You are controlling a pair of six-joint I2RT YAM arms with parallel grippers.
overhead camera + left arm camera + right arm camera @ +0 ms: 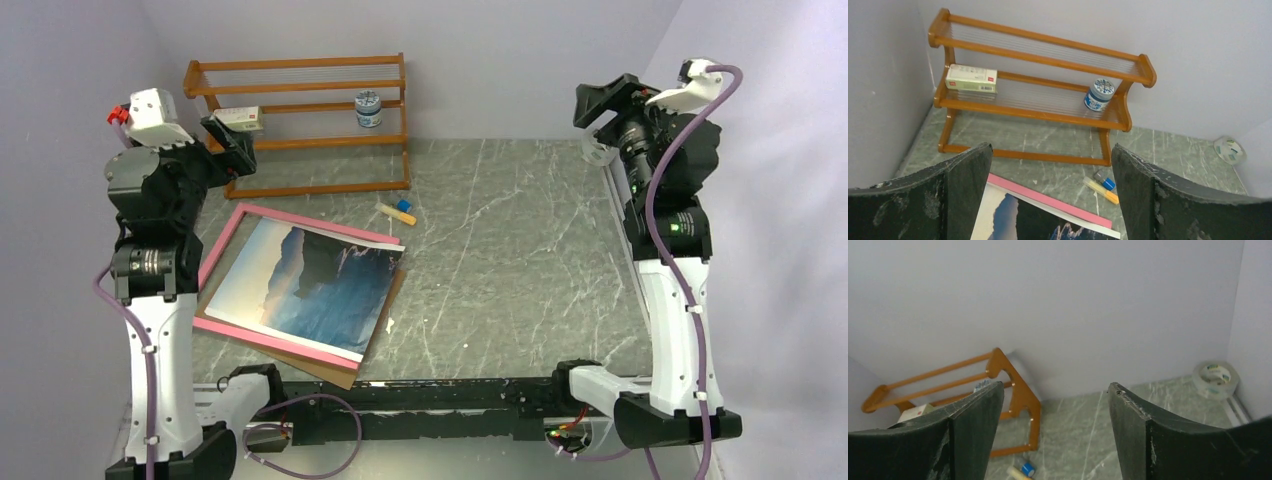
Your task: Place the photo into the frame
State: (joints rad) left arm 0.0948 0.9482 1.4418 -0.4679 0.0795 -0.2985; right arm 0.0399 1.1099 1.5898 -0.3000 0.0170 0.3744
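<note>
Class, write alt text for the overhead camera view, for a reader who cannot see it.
A seascape photo lies askew on a pink-bordered frame at the left of a green marble table. The left gripper and right gripper are raised at either side, touching nothing. An orange wooden rack stands against the back wall.

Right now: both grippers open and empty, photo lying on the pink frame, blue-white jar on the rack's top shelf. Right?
Not quite. The jar sits on the middle shelf of the rack, not the top one, level with the white box. The left wrist view shows it. The rest stands.
</note>
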